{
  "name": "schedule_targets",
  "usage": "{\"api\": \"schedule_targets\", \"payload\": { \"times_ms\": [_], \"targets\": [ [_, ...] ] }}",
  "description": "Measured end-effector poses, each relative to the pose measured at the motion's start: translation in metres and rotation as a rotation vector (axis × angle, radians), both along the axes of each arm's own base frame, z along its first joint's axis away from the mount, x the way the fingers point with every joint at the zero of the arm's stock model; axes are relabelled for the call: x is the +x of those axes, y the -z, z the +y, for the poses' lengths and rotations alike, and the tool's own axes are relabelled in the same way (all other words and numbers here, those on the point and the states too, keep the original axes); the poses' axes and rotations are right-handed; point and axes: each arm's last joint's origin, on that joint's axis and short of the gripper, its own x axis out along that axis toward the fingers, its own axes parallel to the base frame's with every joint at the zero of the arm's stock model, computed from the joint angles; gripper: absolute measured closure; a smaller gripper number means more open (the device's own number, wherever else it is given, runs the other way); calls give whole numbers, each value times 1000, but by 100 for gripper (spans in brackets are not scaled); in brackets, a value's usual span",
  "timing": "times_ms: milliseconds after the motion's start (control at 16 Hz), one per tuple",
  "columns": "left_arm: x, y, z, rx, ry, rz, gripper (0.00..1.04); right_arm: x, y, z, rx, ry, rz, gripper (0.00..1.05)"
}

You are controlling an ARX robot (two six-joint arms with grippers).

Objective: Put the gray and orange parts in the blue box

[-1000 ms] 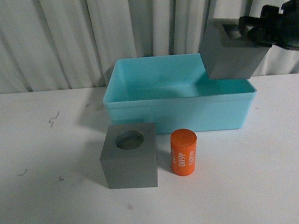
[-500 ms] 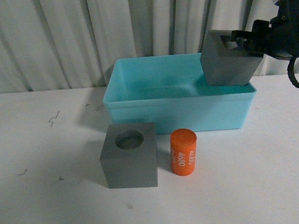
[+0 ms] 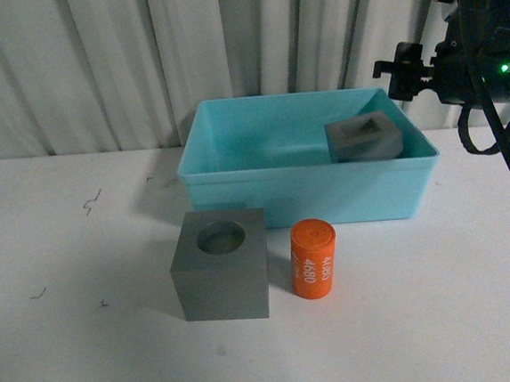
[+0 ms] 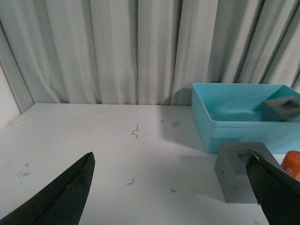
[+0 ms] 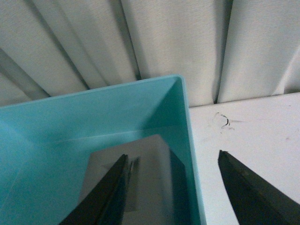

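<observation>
Light turquoise-blue rect. plastic box (image 3: pixel 309 195) stands on white table (image 3: pixel 82 260), w/ pale pleated curtain (image 3: pixel 92 62) behind it. Matte gray cube w/ square hole (image 3: pixel 364 138) lies inside the box, at its right end near the far wall, a bit askew, hole face up. Right gripper (image 5: pixel 172 155) hangs above the box's far-right corner, over that cube, jaws about half open, holding nothing. Matte gray cube w/ round hole (image 3: pixel 221 265) sits outside the box, just in front of its front wall toward the left end, hole up. Small orange cylinder w/ white digits (image 3: pixel 314 259) stands upright in front of the box's front wall, approx. mid-length, just beside the round-hole cube, not touching it. Left gripper (image 4: pixel 169 158) is well left of the box, jaws wide apart, empty.
</observation>
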Motion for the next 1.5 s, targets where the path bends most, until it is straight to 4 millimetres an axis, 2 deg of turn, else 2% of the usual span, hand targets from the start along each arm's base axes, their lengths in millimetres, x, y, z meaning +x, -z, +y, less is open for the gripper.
{"api": "schedule_targets", "payload": {
  "times_ms": [125, 188, 250, 312, 375, 438, 500, 562, 625, 688, 750, 812, 938, 1062, 1188, 1312, 1500],
  "targets": [
    [0, 0, 0, 0, 0, 0, 7, -13, -3, -8, 8, 22, -30, 23],
    [0, 0, 0, 0, 0, 0, 7, -27, -12, -18, 10, 34, -64, 11],
    [0, 0, 0, 0, 0, 0, 7, -38, -21, -24, 10, 34, -91, 4],
    [0, 0, 0, 0, 0, 0, 7, -62, -40, -34, 3, 18, -150, 7],
    [0, 0, 0, 0, 0, 0, 7, -78, -51, -41, 0, 14, -174, 7],
    [0, 0, 0, 0, 0, 0, 7, -111, -65, -52, -6, 6, -172, 6],
    [0, 0, 0, 0, 0, 0, 7, -137, -66, -61, -2, 5, -141, 6],
    [0, 0, 0, 0, 0, 0, 7, -178, -53, -68, 13, 16, -34, 6],
    [0, 0, 0, 0, 0, 0, 7, -195, -41, -69, 17, 21, 17, 6],
    [0, 0, 0, 0, 0, 0, 7, -198, -35, -68, 18, 21, 41, 7],
    [0, 0, 0, 0, 0, 0, 7, -195, -34, -67, -24, 40, -78, 12],
    [0, 0, 0, 0, 0, -1, 7, -204, -32, -64, -104, 69, -209, 24],
    [0, 0, 0, 0, -1, 0, 7, -231, -30, -58, -169, 66, -292, 43],
    [0, 0, 0, 0, 0, 0, 7, -250, -37, -51, -190, 73, -340, 63],
    [0, 0, 0, 0, 0, 0, 7, -270, -25, -50, -201, 70, -337, 87],
    [0, 0, 0, 0, 0, 0, 7, -284, -15, -50, -209, 64, -285, 103],
    [0, 0, 0, 0, 0, 0, 7, -300, -22, -50, -208, 68, -327, 103]
  ]
}}
